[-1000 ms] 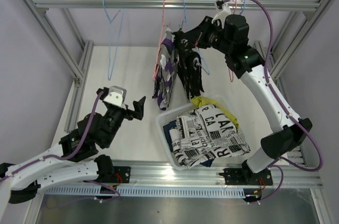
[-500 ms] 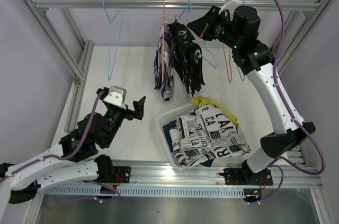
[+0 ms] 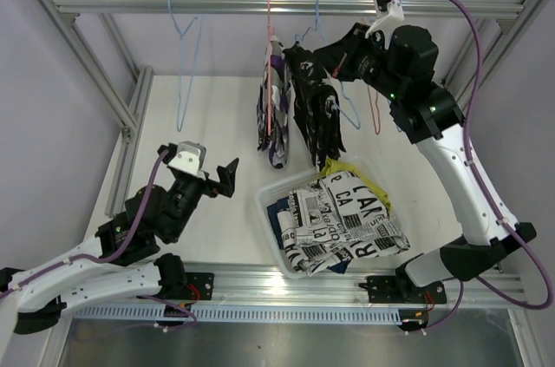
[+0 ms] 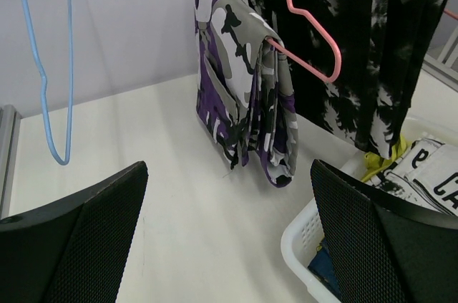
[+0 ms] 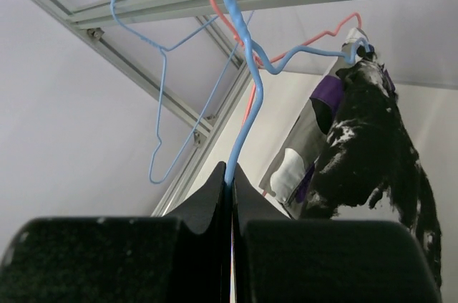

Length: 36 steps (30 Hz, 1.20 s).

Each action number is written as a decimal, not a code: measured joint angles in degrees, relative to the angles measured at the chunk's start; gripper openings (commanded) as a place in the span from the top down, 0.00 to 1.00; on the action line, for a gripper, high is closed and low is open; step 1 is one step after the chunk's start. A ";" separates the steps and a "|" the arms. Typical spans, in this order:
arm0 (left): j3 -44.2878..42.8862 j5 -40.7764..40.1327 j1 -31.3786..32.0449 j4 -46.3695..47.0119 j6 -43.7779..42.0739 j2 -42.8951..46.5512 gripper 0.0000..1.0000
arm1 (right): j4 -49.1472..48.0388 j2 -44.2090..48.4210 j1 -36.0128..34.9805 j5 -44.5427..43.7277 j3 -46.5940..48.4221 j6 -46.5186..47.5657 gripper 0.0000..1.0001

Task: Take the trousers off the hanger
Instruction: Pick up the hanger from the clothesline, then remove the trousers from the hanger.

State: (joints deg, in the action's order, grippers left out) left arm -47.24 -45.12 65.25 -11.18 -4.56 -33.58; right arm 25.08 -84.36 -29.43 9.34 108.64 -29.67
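My right gripper (image 3: 328,51) is shut on a side arm of a blue hanger (image 5: 247,102), high by the top rail. The black-and-white splatter trousers (image 3: 317,114) hang from that hanger, and their lower end is just above the basket's far edge. The purple-white-black trousers (image 3: 276,120) hang on a pink hanger (image 4: 308,31) to the left of them. Yellow (image 3: 349,167), navy (image 3: 282,219) and grey-white patterned (image 3: 347,221) trousers lie in the white basket (image 3: 267,209). My left gripper (image 3: 222,178) is open and empty, well above the table, left of the basket.
An empty blue hanger (image 3: 184,63) hangs from the rail (image 3: 173,4) at the left. An empty pink hanger (image 3: 375,111) hangs at the right, under my right arm. Metal frame posts stand on both sides of the table.
My right gripper has moved up and to the right with the blue hanger. The splatter trousers have swung right, towards the basket. The left arm has not moved.
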 measured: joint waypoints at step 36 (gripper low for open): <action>-7.98 -9.77 21.05 16.39 2.95 -22.27 0.01 | 1.07 19.04 -20.46 -35.71 -19.26 2.95 1.00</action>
State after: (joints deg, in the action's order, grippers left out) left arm -55.22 -54.89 86.30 5.21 -1.61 -55.86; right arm 26.15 -65.32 -49.89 -26.37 89.38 -26.72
